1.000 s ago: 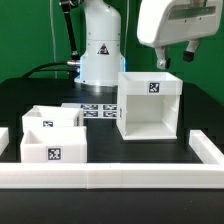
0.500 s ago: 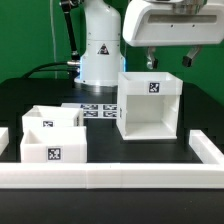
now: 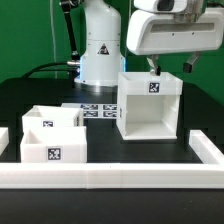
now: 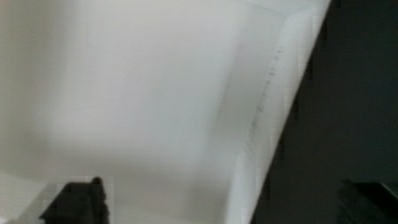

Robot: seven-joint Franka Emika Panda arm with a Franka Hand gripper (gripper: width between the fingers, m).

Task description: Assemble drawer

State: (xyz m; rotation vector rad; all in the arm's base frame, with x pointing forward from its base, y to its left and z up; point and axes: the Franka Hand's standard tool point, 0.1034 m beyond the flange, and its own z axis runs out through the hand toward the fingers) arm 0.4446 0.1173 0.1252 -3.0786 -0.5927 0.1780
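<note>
The white cube housing (image 3: 150, 105) stands with its open side facing the front on the black table, right of centre in the exterior view, with a tag on its front. Two small open-top trays sit at the exterior view's left, one in front (image 3: 52, 145) and one behind it (image 3: 58, 117). My gripper (image 3: 170, 68) hangs just above the housing's top right rim, open and empty. In the wrist view the housing's white surface (image 4: 125, 90) fills most of the picture, with its edge running between my two dark fingertips (image 4: 75, 200); the gripper (image 4: 221, 205) holds nothing.
The long low white border wall (image 3: 110, 177) runs along the front and turns back at the exterior view's right. The marker board (image 3: 98, 110) lies flat between the trays and the housing. The arm's white base (image 3: 100, 50) stands behind, with cables at its left.
My gripper has moved lower, to just over the housing's top right rim. The housing and trays have not moved.
</note>
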